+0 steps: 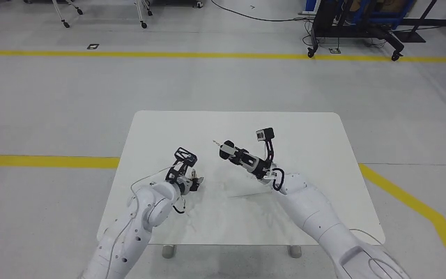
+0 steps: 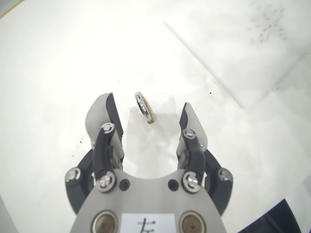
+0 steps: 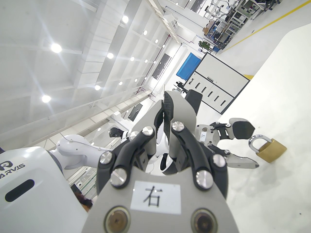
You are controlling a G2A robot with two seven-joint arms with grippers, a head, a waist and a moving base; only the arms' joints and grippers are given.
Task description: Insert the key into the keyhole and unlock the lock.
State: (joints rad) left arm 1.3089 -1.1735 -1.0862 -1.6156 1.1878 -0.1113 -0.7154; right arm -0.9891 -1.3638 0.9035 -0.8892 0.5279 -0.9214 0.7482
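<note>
A small brass padlock (image 2: 145,109) with a silver shackle stands tilted on the white table (image 1: 300,139). It also shows beside the left fingers as the padlock (image 3: 271,149) and as the padlock (image 1: 197,183). My left gripper (image 2: 148,103) is open low over the table, one finger on each side of the padlock and neither touching it. That same left gripper (image 3: 252,147) and left gripper (image 1: 189,178) sit left of centre. My right gripper (image 3: 166,96) is shut on a thin key (image 1: 217,144), held above the table's middle. The right gripper (image 1: 225,149) points the key to the left.
The table's far half and right side carry nothing. Its front edge (image 1: 244,243) lies close under both forearms. A thin white cable (image 1: 143,180) loops off the left arm over the table. Faint dark specks (image 2: 267,25) mark the surface.
</note>
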